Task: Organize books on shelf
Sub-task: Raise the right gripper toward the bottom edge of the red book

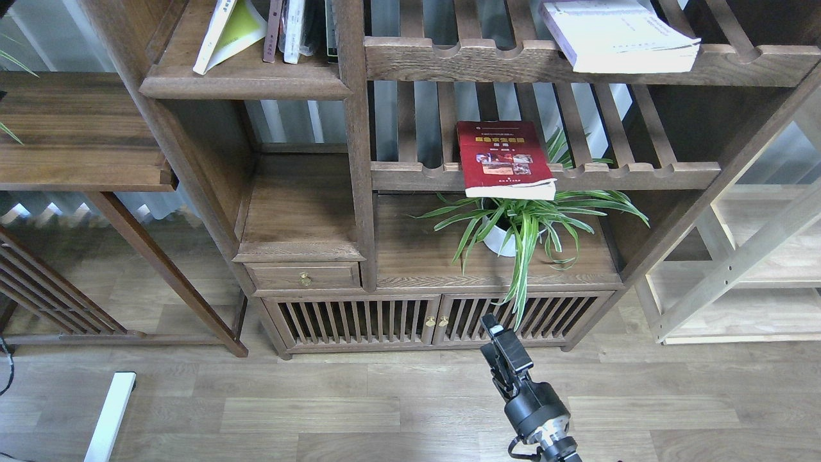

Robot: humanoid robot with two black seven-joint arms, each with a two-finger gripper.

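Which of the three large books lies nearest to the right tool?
The dark red book, flat on the middle slatted shelf above the plant. The lavender-white book and the yellow-green book sit higher, farther from the right tool.

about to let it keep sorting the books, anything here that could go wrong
The dark red book lies flat on a slatted shelf with its near end jutting past the front rail; a clumsy grab could tip it off onto the potted plant right below. The pale lavender book also overhangs its rail up top. The right hand hangs low, so reaching up means passing the plant's leaves.
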